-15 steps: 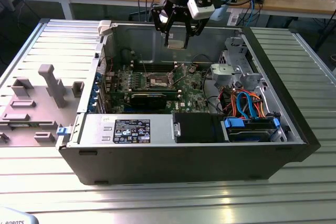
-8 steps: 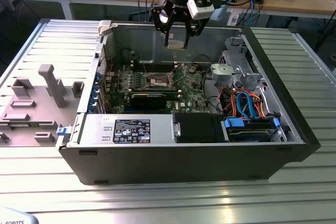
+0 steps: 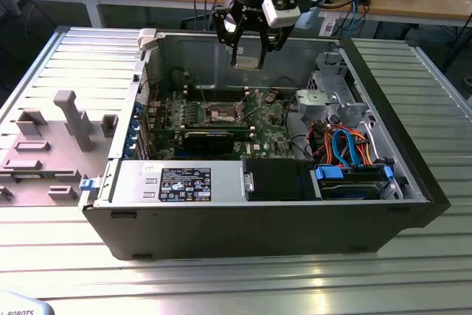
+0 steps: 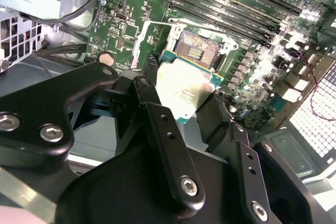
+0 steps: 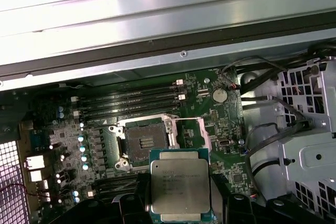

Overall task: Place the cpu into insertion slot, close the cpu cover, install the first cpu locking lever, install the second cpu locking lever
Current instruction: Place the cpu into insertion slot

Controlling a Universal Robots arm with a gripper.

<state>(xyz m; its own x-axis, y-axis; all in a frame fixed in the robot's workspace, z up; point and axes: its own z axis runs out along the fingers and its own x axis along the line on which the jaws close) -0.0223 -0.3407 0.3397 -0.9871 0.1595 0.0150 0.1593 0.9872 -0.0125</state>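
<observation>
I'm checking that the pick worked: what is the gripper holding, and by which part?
The flat square silvery-topped cpu, clamped by two opposite side edges in the black gripper.

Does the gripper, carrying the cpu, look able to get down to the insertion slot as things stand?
Likely yes: the gripper, shut on the cpu, hangs above and a little off the uncovered insertion slot, with nothing between them.

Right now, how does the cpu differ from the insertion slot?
The cpu has a silvery-grey metal top; the insertion slot is dark with a silver rim. The cpu is held in the claw, in the air; the insertion slot sits empty in the green board. Both are square.
</observation>
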